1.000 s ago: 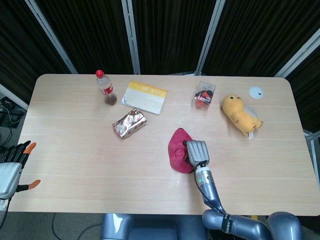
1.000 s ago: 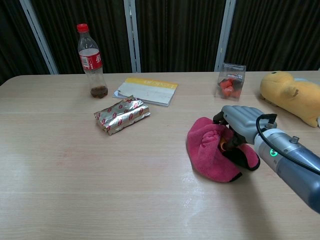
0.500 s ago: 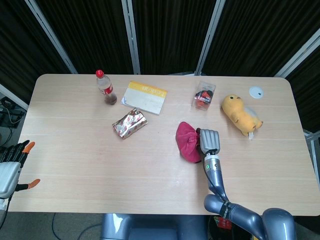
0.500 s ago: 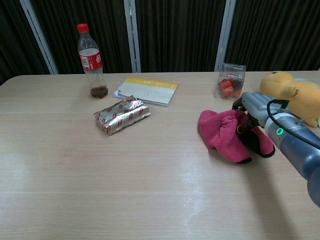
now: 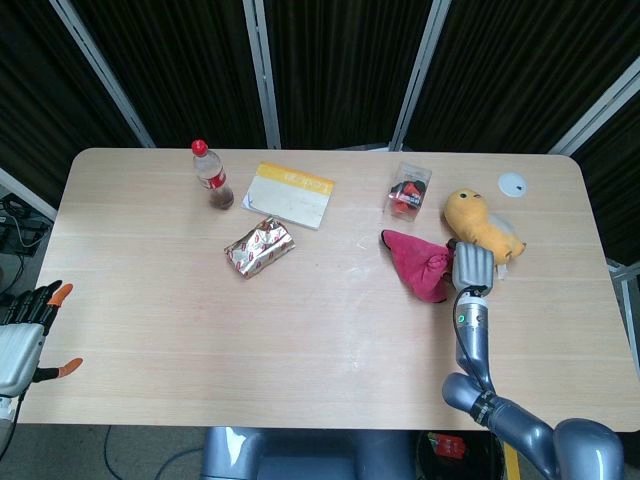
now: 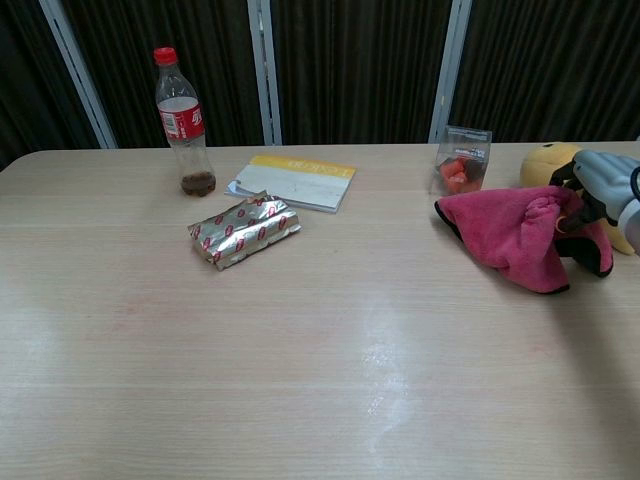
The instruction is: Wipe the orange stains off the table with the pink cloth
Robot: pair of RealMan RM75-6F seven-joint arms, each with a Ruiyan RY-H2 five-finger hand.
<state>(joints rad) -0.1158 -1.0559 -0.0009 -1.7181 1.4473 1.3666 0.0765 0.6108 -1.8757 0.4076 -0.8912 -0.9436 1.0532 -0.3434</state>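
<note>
The pink cloth lies bunched on the table's right half, next to the yellow plush toy. My right hand grips the cloth's right end, with its fingers curled into the fabric. In the chest view the pink cloth trails to the left from the right hand at the frame's edge. My left hand hangs off the table's near left corner, with its fingers apart and holding nothing. I cannot make out any distinct orange stain on the table.
At the back stand a cola bottle, a yellow-edged notebook and a clear box with red contents. A foil packet lies left of centre. A white disc sits at the far right.
My right hand has dragged the pink cloth across the table to the right and farther back, up beside the plush toy. The left hand has not moved.
</note>
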